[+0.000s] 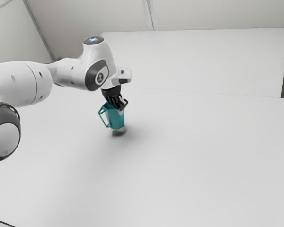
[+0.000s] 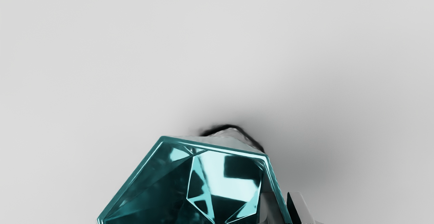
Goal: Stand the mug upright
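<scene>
**Mug Righting: Probable Seating and Release Stage**

The white tabletop (image 1: 189, 165) is the supporting surface and extends well past the work area on all sides of the mug. The white arm (image 1: 71, 73) enters from the exterior view's left, with its hand directly above the workpiece.

The teal faceted mug (image 1: 115, 118) is located below the hand, mouth upward and base toward the tabletop. Its attitude is near vertical; a slight lean cannot be ruled out. A dark shadow lies close at the base, but whether the base bears fully on the surface or hangs just above it cannot be determined.

The pincer (image 2: 282, 195) is closed on the mug's side wall (image 2: 278, 190): one finger (image 2: 270, 208) is inside the mouth, the other (image 2: 302, 205) outside, with the wall clamped between them. The handle (image 1: 101, 119) projects toward the exterior view's left, apart from the grip.

Assessment: the step in hand is judged to be final levelling and seating. The next move calls for correcting any lean, lowering until the base sits flat, then opening the pincer and withdrawing straight along the wall. Caution: a sideways pull by the inner finger could tip the mug.
</scene>
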Robot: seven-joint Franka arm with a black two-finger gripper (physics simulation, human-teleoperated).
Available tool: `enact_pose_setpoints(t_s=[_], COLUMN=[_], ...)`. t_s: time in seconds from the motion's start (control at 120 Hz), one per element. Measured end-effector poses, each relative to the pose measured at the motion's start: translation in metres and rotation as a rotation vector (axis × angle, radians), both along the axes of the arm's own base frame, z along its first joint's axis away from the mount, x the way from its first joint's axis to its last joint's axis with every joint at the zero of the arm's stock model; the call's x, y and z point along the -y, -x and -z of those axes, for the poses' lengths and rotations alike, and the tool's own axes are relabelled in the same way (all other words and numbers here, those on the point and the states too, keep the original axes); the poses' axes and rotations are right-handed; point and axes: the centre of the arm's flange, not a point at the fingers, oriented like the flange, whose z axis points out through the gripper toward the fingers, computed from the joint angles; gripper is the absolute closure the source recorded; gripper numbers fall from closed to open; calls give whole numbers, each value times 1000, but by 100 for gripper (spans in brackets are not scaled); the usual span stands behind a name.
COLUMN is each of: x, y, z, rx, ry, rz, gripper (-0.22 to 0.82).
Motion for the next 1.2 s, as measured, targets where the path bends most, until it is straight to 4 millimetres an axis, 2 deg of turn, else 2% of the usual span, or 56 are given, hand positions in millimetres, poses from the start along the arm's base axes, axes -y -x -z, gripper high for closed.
enact_pose_setpoints(t_s=[0.142,0.317,0.483,0.6,0.733,0.85,1.008,1.125,1.2], x=[1,-2,6,6,6,2,-22,-50,-59], y=[-6,-11,-11,-13,-14,-6,18,36,48], z=[20,30,22,13,-17,-55,-118,-158,-179], rx=[14,27,37,45,72,93,109,107,103], ry=[31,43,48,51,62,74,35,16,3], rz=[-94,-174,-204,-223,-237,-248,-259,-284,-291], gripper=[78,78,41,24,13,7,4,2,1])
